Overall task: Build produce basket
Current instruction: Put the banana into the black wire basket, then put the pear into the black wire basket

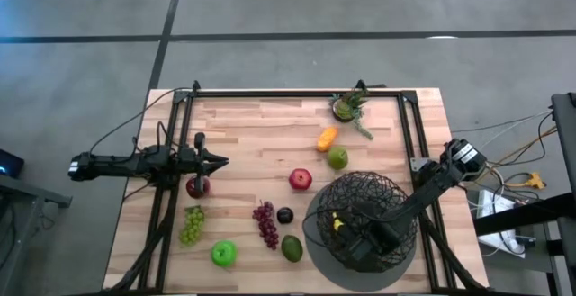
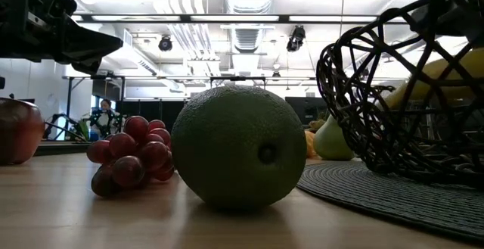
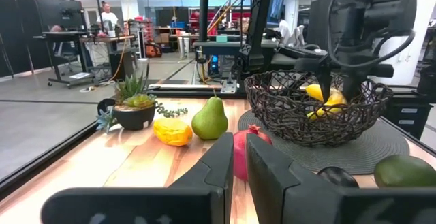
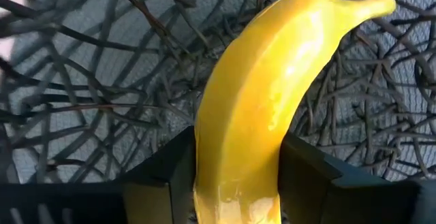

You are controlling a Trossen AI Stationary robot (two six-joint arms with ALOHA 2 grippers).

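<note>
Over the wooden tabletop (image 1: pixel 261 143) our right gripper (image 1: pixel 349 233) clasps the banana (image 4: pixel 252 108) inside the basket (image 1: pixel 360 208) for release, while our left gripper (image 1: pixel 212 162) waits clenched.

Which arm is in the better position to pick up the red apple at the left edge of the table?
The left. Its end effector hovers near that red apple, empty. The right end effector is inside the basket, gripping the banana.

A dark brown woven-wire bowl basket (image 1: pixel 364 208) near the wooden table's front right corner holds a yellow banana (image 4: pixel 259 108), while apples, grapes, avocado, plum, pear and orange piece lie loose across the tabletop.
</note>
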